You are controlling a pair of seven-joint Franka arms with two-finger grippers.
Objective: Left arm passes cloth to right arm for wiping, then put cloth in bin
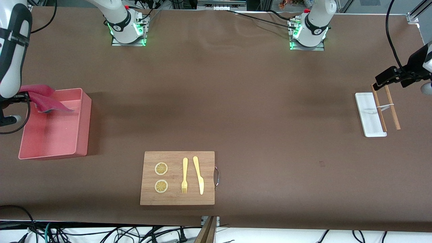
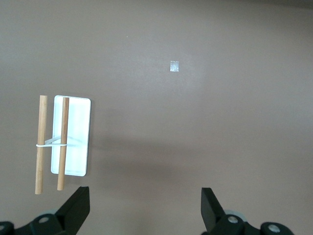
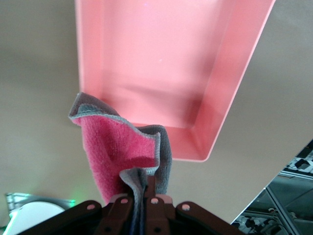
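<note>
We noted the right gripper [image 3: 139, 196] over the bin [image 1: 84, 125], jaws clamped on one bunched edge of the cloth [image 3: 117, 152]; it draped limp and light. The left gripper [image 2: 145, 208] waited with jaws open over the table [image 1: 270, 118].

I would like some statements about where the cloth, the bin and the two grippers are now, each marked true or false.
1. The right gripper is shut on the cloth. True.
2. The cloth already lies flat on the floor of the bin. False: it hangs from the right gripper above the bin.
3. The left gripper is open and holds nothing. True.
4. The left gripper is over the cutting board. False: it is up near the white tray, at the left arm's end of the table.
5. The bin holds a fork. False: the fork lies on the cutting board.
</note>
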